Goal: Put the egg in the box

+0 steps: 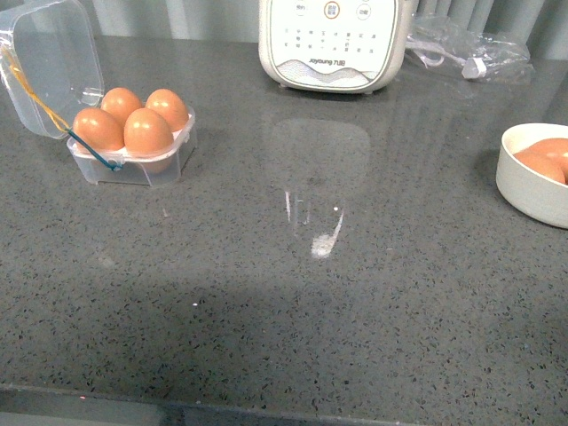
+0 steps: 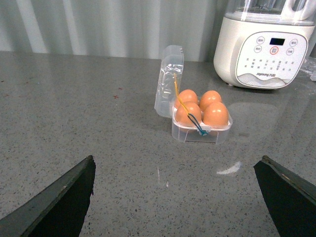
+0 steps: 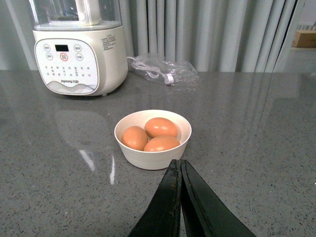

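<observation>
The box [image 1: 133, 170] sits on the tabletop [image 1: 311, 311] at the robot's left, its lid [image 1: 49, 62] hinged back and open. Each of its four cells holds a brown egg [image 1: 148, 130], so the task looks done, or all but. The four look alike, and I cannot tell which one the task means. Three spare eggs [image 3: 158, 127] lie touching one another in a white bowl [image 3: 153, 159] at the right.

The left hand [image 2: 177, 158] hangs over the tabletop short of the box, fingers wide apart and empty. The right hand [image 3: 178, 165] has its fingers pressed together on nothing and points at the bowl just beyond.

An egg is likely light and stiff, but brittle, smooth and rounded. A hard squeeze would crack it and a loose one would let it slip. The best hold is probably across the widest part, one finger on each side, with gentle pressure.

In the box the eggs stand upright and close together with their tops proud of the cells, so there is little room for fingers between them. The box looks like thin, light plastic and would probably slide or tip if nudged, so any push on the lid should be soft.
</observation>
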Robot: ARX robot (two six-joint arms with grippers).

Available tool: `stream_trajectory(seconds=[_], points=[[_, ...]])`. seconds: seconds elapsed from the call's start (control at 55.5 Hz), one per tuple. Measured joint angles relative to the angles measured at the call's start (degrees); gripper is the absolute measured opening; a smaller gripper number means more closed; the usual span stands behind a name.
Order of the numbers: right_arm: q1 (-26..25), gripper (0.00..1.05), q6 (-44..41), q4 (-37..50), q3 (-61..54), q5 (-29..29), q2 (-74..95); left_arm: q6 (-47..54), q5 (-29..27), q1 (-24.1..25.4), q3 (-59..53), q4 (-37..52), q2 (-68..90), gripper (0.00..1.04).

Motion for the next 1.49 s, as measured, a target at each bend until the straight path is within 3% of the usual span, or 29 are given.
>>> stream_trajectory(seconds=[0.162,0.216,0.414,0.684,1.171,1.297,1.369,1.495], points=[[0.00,0.03,0.00,0.00,0.00,0.00,-0.04,0.00,0.00,0.00,0.00,0.00,-0.04,0.98],[0.00,0.09,-0.02,0.00,0.00,0.00,-0.07,0.00,0.00,0.00,0.00,0.00,-0.04,0.98],[0.00,0.52,-0.02,0.00,0.00,0.00,-0.07,0.00,0.00,0.00,0.00,0.00,-0.04,0.98],[0.00,0.99,0.04,0.00,0.00,0.00,-0.07,0.00,0.00,0.00,0.00,0.00,-0.04,0.98],[0.00,0.97,0.00,0.00,0.00,0.00,-0.07,-0.02,-0.33,-0.07,0.04,-0.13,0.09,0.98],[0.00,0.97,0.00,0.00,0.00,0.02,-0.04,-3.50,-14.23,-2.82,7.82,-20.09,12.00,0.98],[0.00,0.97,0.00,0.00,0.00,-0.04,-0.07,-3.76,-15.19,-1.97,9.66,-26.21,16.15,0.98],[0.00,0.97,0.00,-0.04,0.00,0.04,-0.02,-4.35,-14.34,-0.72,10.75,-27.78,16.87,0.98]])
